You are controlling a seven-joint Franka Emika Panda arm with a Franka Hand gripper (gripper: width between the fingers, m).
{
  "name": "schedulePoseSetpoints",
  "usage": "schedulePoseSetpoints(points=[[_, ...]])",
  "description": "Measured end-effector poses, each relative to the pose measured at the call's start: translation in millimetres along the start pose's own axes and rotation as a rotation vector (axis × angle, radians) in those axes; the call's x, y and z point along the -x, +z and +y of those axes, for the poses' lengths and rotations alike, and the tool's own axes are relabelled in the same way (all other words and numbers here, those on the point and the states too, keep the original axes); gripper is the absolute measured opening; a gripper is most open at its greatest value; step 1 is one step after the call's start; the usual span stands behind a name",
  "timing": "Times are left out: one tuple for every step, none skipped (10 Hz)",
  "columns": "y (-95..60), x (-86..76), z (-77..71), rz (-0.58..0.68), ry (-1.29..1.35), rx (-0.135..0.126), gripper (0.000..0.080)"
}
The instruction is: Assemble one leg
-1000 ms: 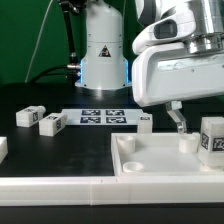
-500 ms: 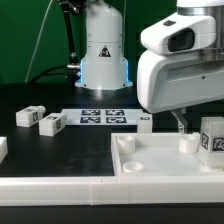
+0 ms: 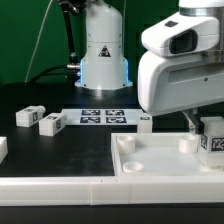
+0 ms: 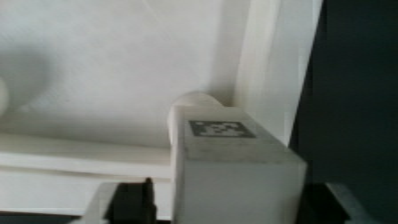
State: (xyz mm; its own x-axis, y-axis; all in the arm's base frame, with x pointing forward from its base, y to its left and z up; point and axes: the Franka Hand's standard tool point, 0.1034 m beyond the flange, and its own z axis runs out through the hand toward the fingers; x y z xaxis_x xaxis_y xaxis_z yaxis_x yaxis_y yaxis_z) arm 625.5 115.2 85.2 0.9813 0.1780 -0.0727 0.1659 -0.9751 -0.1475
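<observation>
Gripper (image 3: 203, 127), mid-right of exterior view, spread either side of upright leg (image 3: 213, 140) at tray (image 3: 150, 168) corner; arm housing (image 3: 175, 80) blocks bkgd. Spare peg (image 3: 28, 117), marker board (image 3: 103, 117) ctr-left.

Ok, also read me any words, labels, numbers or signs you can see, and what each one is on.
No words, brand names or numbers can be read.
A triangle warning sign on the robot base: its symbol is too small to read.
The marker board and the leg in the wrist view carry square coded patterns, no text.
</observation>
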Motion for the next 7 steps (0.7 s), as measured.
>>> schedulePoseSetpoints(points=[[-0.2, -0.2, 0.5, 0.001, 0.001, 0.0, 0.0291], [-0.2, -0.2, 0.5, 0.001, 0.021, -0.001, 0.0291], [-0.2, -0.2, 0.4, 0.001, 0.029, -0.001, 0.0291], [-0.2, -0.2, 0.3, 0.001, 0.069, -0.001, 0.0291], [0.4, -0.2, 0.1, 0.001, 0.186, -0.002, 0.0291], [1.0, -1.0, -0.4, 0.008, 0.31, -0.002, 0.0291], [1.3, -1.6, -0.7, 0.013, 0.463, -0.002, 0.0292]])
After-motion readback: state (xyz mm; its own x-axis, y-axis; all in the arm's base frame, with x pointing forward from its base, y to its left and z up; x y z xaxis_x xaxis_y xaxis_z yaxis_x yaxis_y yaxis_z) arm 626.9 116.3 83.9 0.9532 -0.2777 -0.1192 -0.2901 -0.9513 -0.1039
